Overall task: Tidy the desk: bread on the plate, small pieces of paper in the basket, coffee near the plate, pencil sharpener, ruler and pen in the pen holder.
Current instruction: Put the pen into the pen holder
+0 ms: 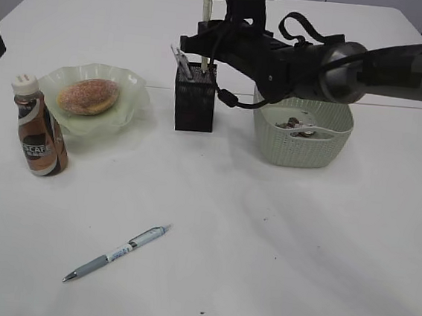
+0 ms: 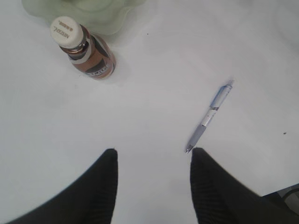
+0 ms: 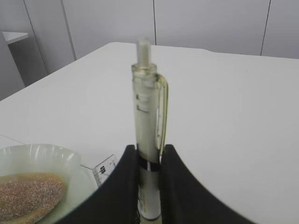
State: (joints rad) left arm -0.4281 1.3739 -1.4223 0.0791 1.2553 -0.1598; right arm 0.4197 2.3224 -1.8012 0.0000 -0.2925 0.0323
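Right pincer around upright pen

Desk count from my station

I count at least three pens: one grey-blue lying on the desk, one yellowish clear upright in the right gripper, the rest in the pen holder. I see one bun, one green plate, one coffee bottle, one black pen holder, one basket, and two arms.
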